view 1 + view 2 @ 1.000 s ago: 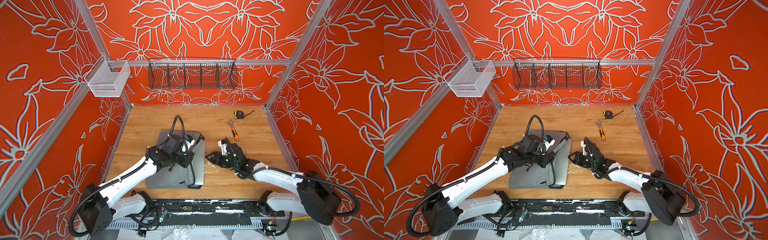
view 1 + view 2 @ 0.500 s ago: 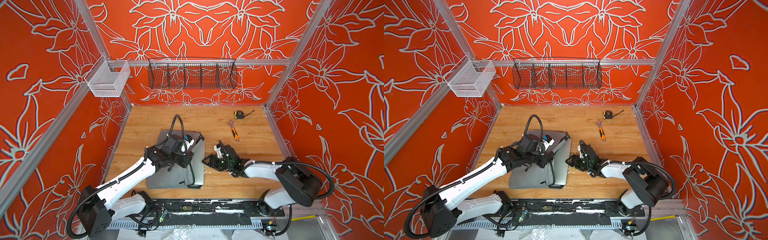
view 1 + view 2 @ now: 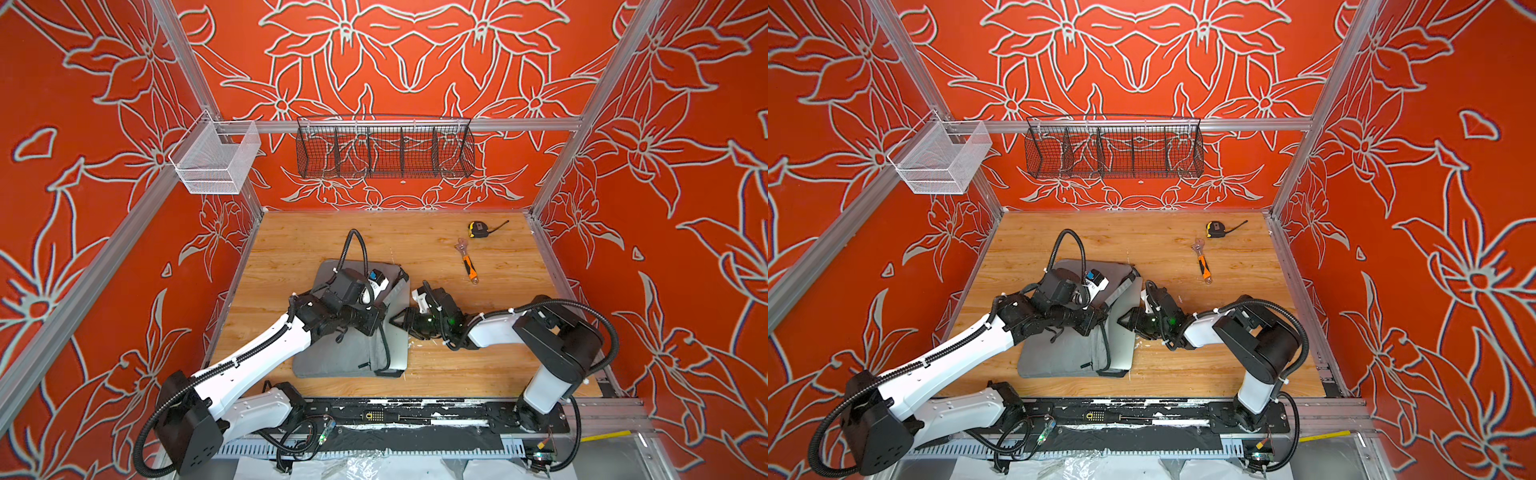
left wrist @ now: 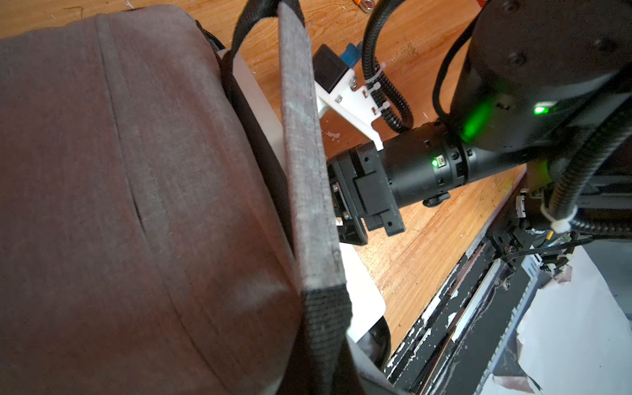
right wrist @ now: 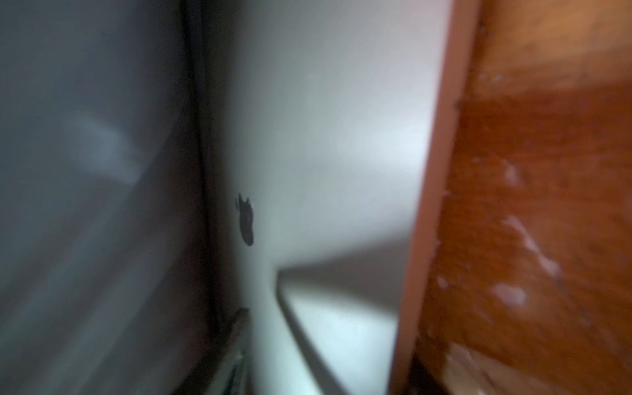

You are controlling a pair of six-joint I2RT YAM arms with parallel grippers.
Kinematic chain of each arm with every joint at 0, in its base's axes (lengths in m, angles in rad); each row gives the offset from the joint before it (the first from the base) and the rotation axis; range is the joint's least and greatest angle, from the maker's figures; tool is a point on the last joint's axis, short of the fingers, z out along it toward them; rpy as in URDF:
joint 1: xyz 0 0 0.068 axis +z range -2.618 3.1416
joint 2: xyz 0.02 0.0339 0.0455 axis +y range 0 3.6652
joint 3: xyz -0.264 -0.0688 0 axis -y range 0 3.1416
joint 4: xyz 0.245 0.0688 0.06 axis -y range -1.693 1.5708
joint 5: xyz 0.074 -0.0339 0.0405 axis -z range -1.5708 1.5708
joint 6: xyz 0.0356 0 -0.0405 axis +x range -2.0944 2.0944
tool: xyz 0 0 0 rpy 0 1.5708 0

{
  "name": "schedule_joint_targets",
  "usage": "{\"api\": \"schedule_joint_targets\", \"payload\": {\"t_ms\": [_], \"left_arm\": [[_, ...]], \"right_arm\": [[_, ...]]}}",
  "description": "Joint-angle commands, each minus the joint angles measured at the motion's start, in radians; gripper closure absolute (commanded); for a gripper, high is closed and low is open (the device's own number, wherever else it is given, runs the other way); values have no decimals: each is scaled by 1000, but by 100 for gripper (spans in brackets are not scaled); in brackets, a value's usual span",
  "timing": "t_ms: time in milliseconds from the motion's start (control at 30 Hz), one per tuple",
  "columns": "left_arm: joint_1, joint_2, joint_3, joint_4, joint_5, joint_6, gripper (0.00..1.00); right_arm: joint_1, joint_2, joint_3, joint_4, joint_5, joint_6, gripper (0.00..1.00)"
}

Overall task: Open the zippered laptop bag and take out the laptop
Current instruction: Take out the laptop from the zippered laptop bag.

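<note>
The right gripper (image 3: 395,319) has slid in over the laptop (image 3: 399,353), which pokes out of the right side of the zippered laptop bag (image 3: 332,357) lying flat on the table (image 3: 457,370). How wide this gripper stands I cannot tell. The left gripper (image 3: 377,323) is clamped shut at the bag's open edge, its catch hidden.

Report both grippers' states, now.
Left gripper: shut, apparently on the bag's strap handle.
Right gripper: at the laptop edge; open or shut cannot be told.

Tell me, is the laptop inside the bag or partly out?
Partly out: a silver strip of the laptop shows past the open edge of the zippered laptop bag; fabric covers the rest.
</note>
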Motion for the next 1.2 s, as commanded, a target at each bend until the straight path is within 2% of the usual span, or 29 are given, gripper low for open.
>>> {"api": "schedule_joint_targets", "payload": {"t_ms": [0, 133, 333, 700, 833, 1067, 1167], "left_arm": [[3, -31, 17, 74, 41, 2, 100], [3, -37, 2, 58, 25, 11, 100], [3, -31, -43, 36, -5, 29, 100], [3, -16, -91, 57, -50, 23, 100], [6, -2, -99, 48, -77, 16, 100], [19, 27, -121, 65, -80, -8, 100], [21, 38, -127, 75, -64, -13, 100]], "right_arm": [[16, 30, 29, 112, -40, 64, 60], [16, 0, 47, 51, -28, 33, 79], [15, -108, 124, -249, 28, -112, 100], [15, -223, 260, -644, 134, -310, 100], [13, -272, 271, -721, 193, -338, 100], [-23, -307, 279, -857, 219, -376, 100], [-53, -313, 244, -854, 184, -364, 97]]}}
